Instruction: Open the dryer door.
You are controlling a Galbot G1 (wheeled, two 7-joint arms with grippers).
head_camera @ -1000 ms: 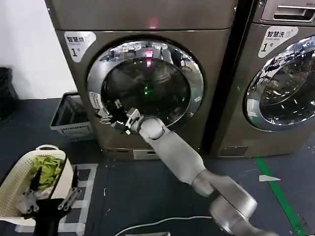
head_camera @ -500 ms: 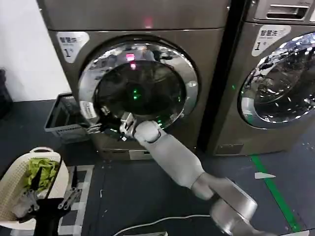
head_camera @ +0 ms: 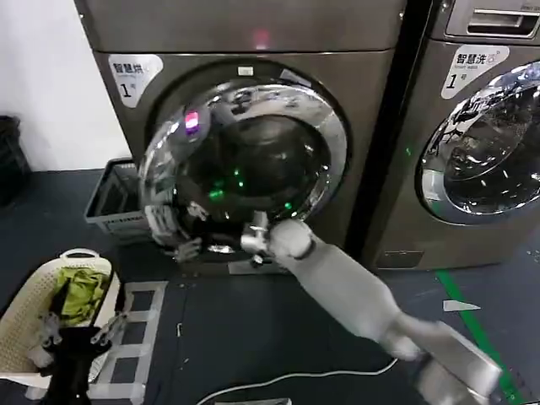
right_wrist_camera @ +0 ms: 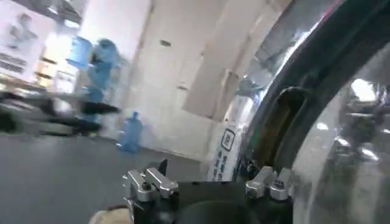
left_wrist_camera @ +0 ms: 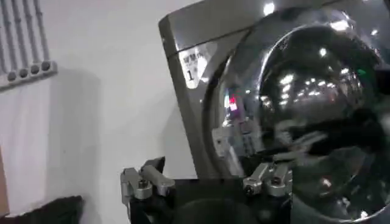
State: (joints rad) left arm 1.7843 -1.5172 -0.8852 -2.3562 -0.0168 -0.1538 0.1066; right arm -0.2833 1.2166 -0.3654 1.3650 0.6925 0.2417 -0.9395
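Observation:
The dryer (head_camera: 245, 38) marked 1 stands in front of me, and its round chrome-rimmed door (head_camera: 245, 169) is ajar, its left edge swung out from the front panel. My right arm reaches up from the lower right, and my right gripper (head_camera: 207, 245) is at the door's lower left rim, fingers apart. The right wrist view shows those fingers (right_wrist_camera: 146, 182) spread beside the door's rim (right_wrist_camera: 317, 91). My left gripper (head_camera: 78, 331) hangs open low at the left over the laundry basket, far from the door (left_wrist_camera: 317, 91).
A white laundry basket (head_camera: 21, 325) with green clothes sits on the floor at the lower left. A grey crate (head_camera: 114, 202) stands left of the dryer. A second machine (head_camera: 481, 143) stands to the right. A white cable (head_camera: 278, 380) and green tape (head_camera: 472, 329) lie on the floor.
The door has gone from shut against the dryer to ajar, its left edge pulled outward. My right gripper has moved down and toward me along with the rim.

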